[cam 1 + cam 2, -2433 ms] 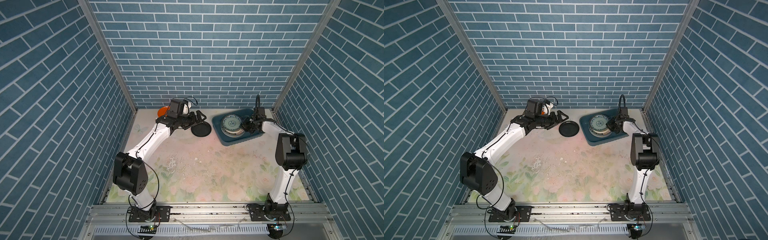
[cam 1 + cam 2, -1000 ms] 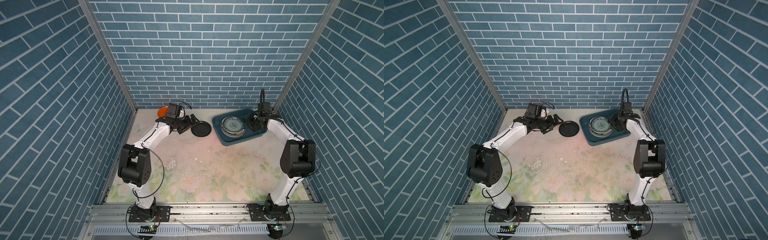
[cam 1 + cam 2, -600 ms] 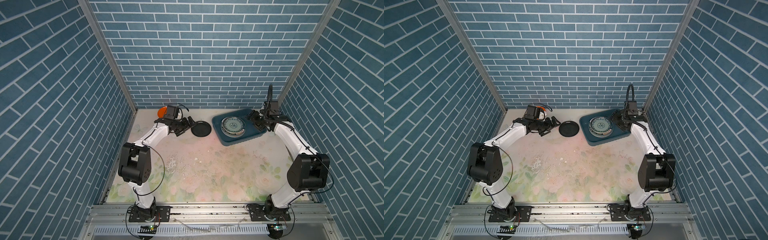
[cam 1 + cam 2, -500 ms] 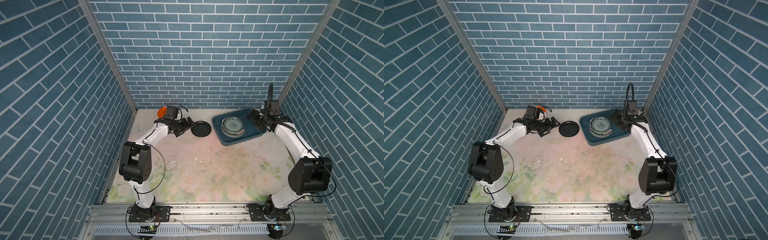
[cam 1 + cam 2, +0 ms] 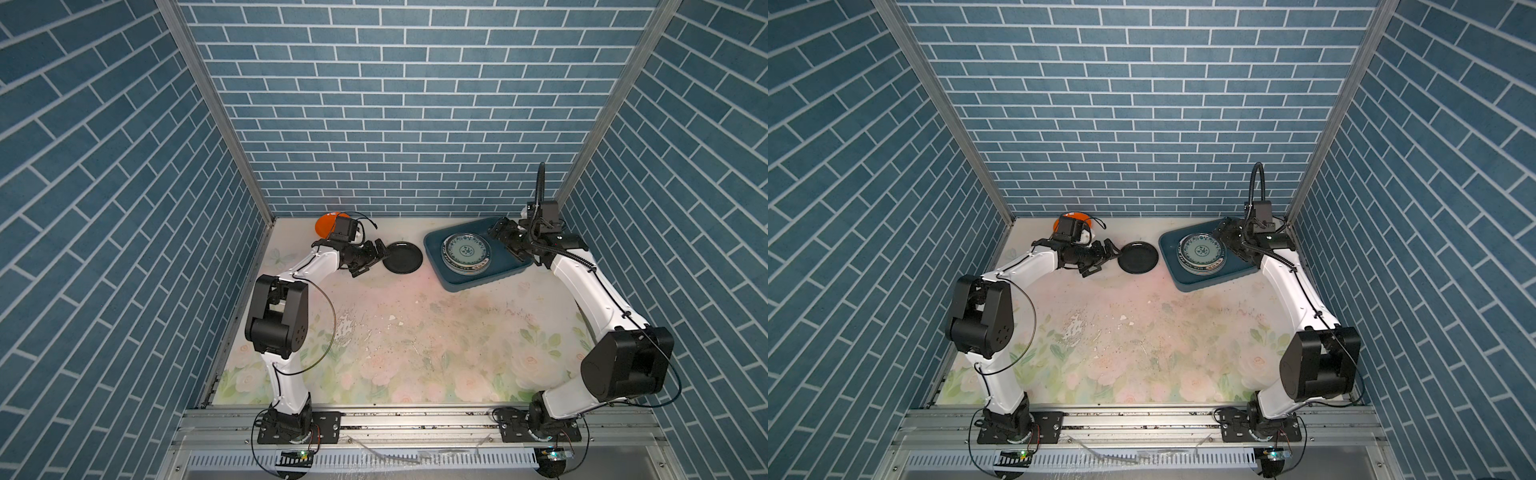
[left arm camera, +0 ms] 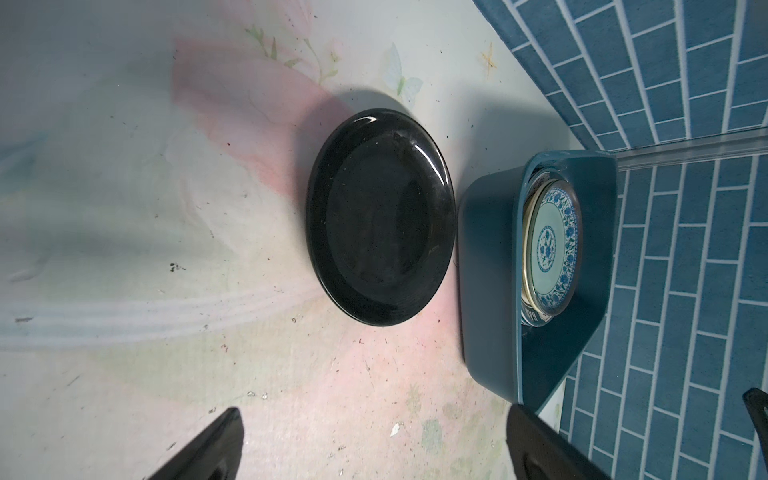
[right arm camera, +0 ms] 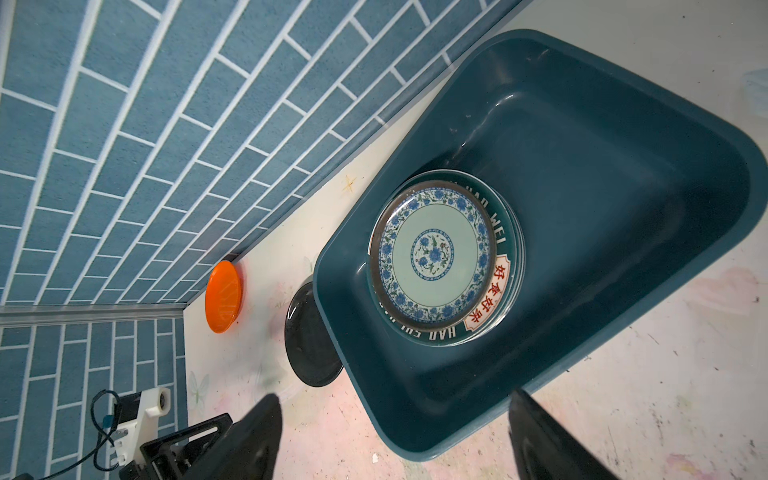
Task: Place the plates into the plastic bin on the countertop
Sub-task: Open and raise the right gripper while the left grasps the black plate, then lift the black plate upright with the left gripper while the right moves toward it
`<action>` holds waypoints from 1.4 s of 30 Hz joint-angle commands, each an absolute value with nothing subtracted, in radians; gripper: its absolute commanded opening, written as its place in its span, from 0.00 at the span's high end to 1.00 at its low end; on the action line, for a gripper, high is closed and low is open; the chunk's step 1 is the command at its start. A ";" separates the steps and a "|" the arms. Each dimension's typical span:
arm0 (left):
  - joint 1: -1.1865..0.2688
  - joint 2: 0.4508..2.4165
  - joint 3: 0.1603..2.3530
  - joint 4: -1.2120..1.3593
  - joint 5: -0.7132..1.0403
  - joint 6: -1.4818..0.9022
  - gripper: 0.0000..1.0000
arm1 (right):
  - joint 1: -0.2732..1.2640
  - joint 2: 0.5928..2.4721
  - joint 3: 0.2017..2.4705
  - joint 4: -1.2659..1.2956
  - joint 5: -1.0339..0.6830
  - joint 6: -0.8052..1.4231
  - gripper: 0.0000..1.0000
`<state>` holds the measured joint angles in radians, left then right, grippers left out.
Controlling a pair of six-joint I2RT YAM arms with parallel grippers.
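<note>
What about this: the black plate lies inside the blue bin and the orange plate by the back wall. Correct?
No. The black plate lies on the countertop beside the blue bin, as the left wrist view shows; the orange plate part holds.

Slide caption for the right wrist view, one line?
Open right gripper facing the plastic bin, stack topped by blue floral plate; black plate and orange plate sit outside on the countertop.
</note>
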<state>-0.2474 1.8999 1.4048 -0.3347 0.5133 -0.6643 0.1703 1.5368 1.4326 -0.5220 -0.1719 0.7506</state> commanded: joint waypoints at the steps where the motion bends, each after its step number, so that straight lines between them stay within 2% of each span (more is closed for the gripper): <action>1: -0.239 1.936 1.385 -0.308 0.544 -0.631 0.01 | 0.177 1.512 1.426 -0.537 -0.152 0.738 0.15; 23: -0.239 2.167 1.496 -0.226 0.538 -0.759 0.10 | 0.195 1.475 1.433 -0.576 -0.117 0.739 0.15; 32: -0.239 2.239 1.547 -0.215 0.525 -0.837 0.26 | 0.195 1.440 1.413 -0.597 -0.065 0.751 0.16; 37: -0.239 2.265 1.557 -0.205 0.533 -0.861 0.32 | 0.195 1.418 1.390 -0.598 -0.048 0.762 0.16; 42: -0.247 2.291 1.573 -0.194 0.544 -0.881 0.45 | 0.195 1.407 1.383 -0.614 -0.031 0.763 0.16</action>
<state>-0.2447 2.2383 1.5707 -0.1589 0.5568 -0.8658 0.1898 1.4418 1.3911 -0.5812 -0.0647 0.7540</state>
